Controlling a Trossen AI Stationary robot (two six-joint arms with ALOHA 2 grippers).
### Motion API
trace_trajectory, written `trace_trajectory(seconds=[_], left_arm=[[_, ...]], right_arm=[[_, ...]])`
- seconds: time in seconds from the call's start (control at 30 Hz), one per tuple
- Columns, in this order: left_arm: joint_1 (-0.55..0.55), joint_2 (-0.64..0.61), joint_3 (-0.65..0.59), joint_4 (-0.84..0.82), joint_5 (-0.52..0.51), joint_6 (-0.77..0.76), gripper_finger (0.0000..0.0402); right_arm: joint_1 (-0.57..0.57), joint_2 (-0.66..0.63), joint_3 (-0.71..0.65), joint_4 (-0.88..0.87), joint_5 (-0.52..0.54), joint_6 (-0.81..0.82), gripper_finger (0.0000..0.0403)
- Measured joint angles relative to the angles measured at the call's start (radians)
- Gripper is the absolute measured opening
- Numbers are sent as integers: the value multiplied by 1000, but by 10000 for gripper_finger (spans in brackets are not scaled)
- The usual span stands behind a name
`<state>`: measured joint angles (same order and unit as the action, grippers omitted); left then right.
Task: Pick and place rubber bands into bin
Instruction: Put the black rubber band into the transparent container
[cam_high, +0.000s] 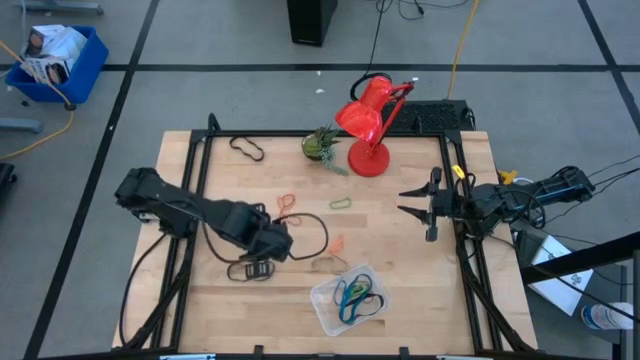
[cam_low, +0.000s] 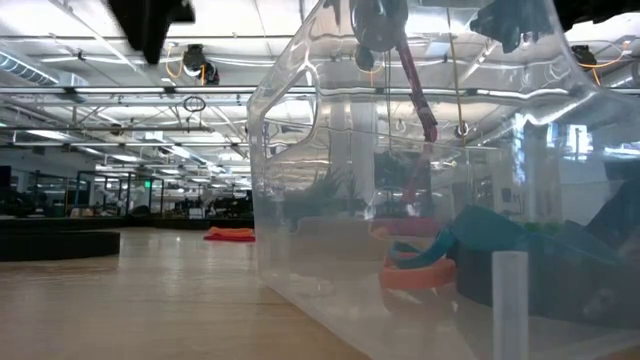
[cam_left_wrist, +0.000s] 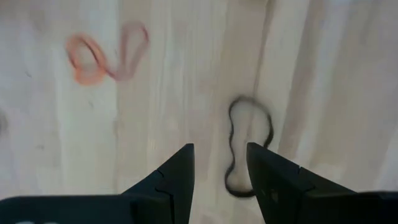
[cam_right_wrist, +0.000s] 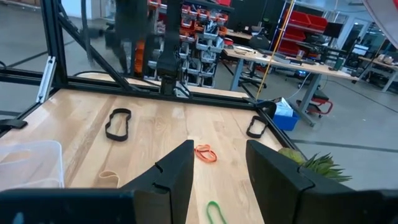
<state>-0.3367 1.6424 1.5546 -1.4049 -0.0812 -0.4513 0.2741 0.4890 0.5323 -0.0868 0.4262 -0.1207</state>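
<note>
The bin (cam_high: 326, 305) sits at the near edge of the table (cam_high: 420, 270), at roughly 6 o'clock from the table centre. It holds several rubber bands (cam_high: 358, 296), blue, green and black, bunched toward its right half. In the low view the clear bin wall (cam_low: 300, 200) fills most of the frame, with orange and blue bands visible through it.

The left gripper (cam_high: 270, 243) hangs over the table at about 10 o'clock from the bin. Its fingers (cam_left_wrist: 177, 177) stand apart with a moderate gap and hold nothing. A black band (cam_left_wrist: 247, 144) lies flat on the wood just beyond the fingertips, not touched. The same black band (cam_high: 250, 270) lies at 6 o'clock from this gripper.

A tan band (cam_high: 328, 265) and an orange band (cam_high: 337, 243) lie just past the bin, toward 12 o'clock. Farther out, a green band (cam_high: 341, 203) and an orange-red band (cam_high: 288, 202) lie near the table centre.

The right gripper (cam_high: 408, 200) waits at 3 o'clock of the table centre, fingers (cam_right_wrist: 174, 180) parted and empty.

At the far edge stand a red desk lamp (cam_high: 370, 125) and a small green plant (cam_high: 320, 143), with one more black band (cam_high: 247, 148) at 11 o'clock
</note>
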Motion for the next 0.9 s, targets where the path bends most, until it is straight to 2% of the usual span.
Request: trace_trajectory(seconds=[0.1, 0.23, 0.37, 0.47, 0.67, 0.9], left_arm=[[0, -4, -118, 76, 36, 1, 154], [0, -2, -260, 191, 57, 4, 154], [-3, -2, -387, 379, 96, 11, 154], [-11, -3, -467, 461, 108, 22, 154], [-13, -3, -598, 595, 152, -2, 154], [-13, -3, -683, 713, 184, -4, 154]], right_arm=[[0, 0, 0, 0, 7, 0, 144], [0, 0, 0, 0, 84, 2, 144], [0, 0, 0, 0, 152, 3, 144], [-1, 0, 0, 0, 154, 3, 144], [-1, 0, 0, 0, 154, 3, 144], [-1, 0, 0, 0, 154, 3, 144]])
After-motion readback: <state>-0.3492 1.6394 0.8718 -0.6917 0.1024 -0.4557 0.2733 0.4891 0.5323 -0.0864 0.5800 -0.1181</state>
